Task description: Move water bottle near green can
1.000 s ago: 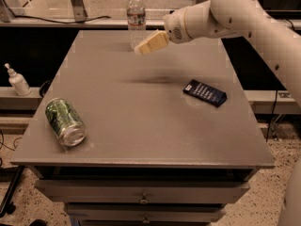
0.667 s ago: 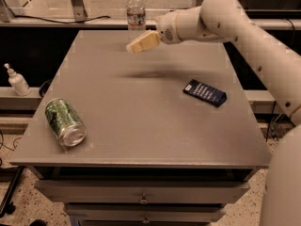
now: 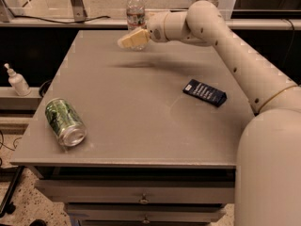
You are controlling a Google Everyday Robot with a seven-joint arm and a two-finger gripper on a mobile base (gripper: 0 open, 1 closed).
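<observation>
The green can [image 3: 65,122] lies on its side at the lower left of the table [image 3: 141,121]. The water bottle [image 3: 135,11] stands at the top middle. The gripper [image 3: 130,40] hangs just below it; I cannot tell if it is spread.

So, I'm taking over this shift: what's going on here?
The robot arm's gripper hovers at the far edge of the grey table, just in front of the clear ribbed plastic water bottle. The green patterned metal can lies on its side at the near left corner, far from the bottle. A flat dark blue packet lies at right.
</observation>
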